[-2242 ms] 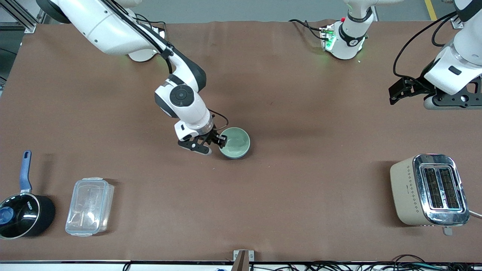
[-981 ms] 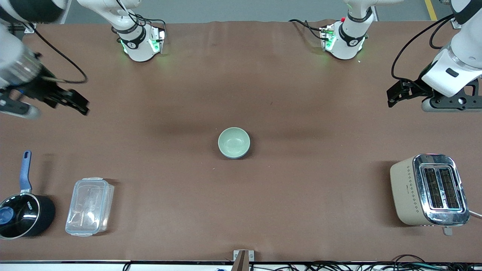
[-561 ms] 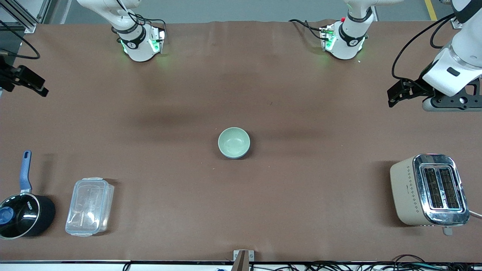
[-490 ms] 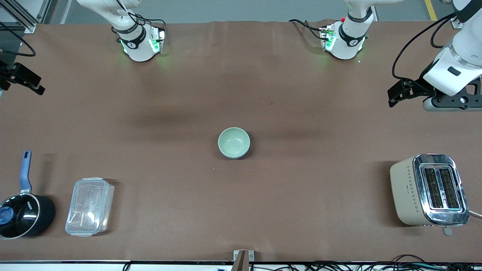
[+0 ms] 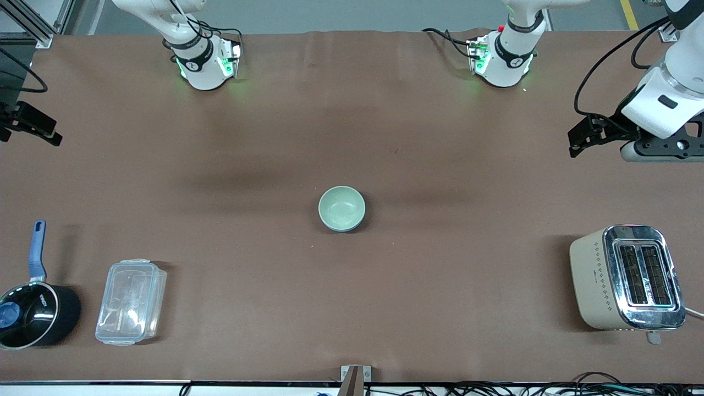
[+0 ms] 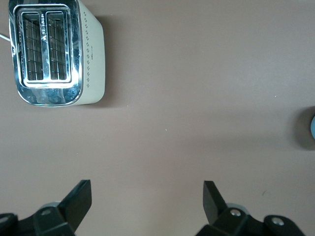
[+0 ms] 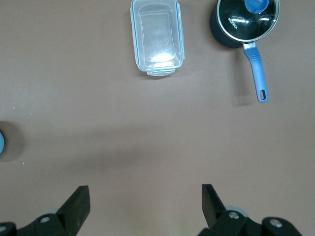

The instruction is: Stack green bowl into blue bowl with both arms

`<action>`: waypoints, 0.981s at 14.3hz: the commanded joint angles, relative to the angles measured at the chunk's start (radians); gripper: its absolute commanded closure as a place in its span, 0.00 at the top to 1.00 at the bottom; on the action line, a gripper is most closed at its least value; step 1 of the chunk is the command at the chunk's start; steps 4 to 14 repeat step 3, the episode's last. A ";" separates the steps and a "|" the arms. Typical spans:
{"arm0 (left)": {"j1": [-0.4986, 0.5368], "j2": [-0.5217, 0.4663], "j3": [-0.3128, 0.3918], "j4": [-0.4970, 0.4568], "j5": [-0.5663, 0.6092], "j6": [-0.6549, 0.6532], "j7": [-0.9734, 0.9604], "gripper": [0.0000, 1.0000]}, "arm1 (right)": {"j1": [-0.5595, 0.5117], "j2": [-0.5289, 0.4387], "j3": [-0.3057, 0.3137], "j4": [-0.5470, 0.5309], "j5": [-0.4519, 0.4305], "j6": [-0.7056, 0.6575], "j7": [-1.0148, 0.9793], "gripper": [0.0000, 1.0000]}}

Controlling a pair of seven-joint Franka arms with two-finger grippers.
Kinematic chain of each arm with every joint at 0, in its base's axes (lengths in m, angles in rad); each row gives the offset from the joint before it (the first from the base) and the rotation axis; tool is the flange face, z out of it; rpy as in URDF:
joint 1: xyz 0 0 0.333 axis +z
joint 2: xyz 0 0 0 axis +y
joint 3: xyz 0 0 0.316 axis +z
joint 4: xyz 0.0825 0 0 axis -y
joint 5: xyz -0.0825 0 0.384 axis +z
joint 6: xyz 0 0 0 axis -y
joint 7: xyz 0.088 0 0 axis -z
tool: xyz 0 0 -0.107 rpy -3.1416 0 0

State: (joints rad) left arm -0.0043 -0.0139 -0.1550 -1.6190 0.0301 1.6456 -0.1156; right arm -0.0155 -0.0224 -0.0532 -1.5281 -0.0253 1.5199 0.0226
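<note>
The pale green bowl sits nested in the blue bowl at the middle of the table; only a thin blue edge shows under it. A blue sliver of the stack shows at the edge of the left wrist view and of the right wrist view. My right gripper is open and empty, up over the right arm's end of the table. My left gripper is open and empty, up over the left arm's end. Both wrist views show the jaws wide apart over bare table: the left gripper and the right gripper.
A cream and chrome toaster stands near the front camera at the left arm's end, also in the left wrist view. A clear lidded box and a black saucepan with a blue handle stand at the right arm's end.
My right gripper let go of the green bowl's rim and drew back, up and away to its end of the table. The bowls stayed put. The left arm hardly moved.
</note>
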 commanded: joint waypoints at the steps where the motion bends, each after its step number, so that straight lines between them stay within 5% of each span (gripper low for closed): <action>1: -0.002 0.014 0.002 0.036 -0.019 -0.013 0.016 1.00 | 0.012 0.010 -0.016 0.016 0.025 0.008 -0.018 1.00; 14: 0.000 0.014 0.003 0.037 -0.018 -0.021 0.016 1.00 | 0.012 0.010 -0.016 0.003 0.025 0.035 -0.018 1.00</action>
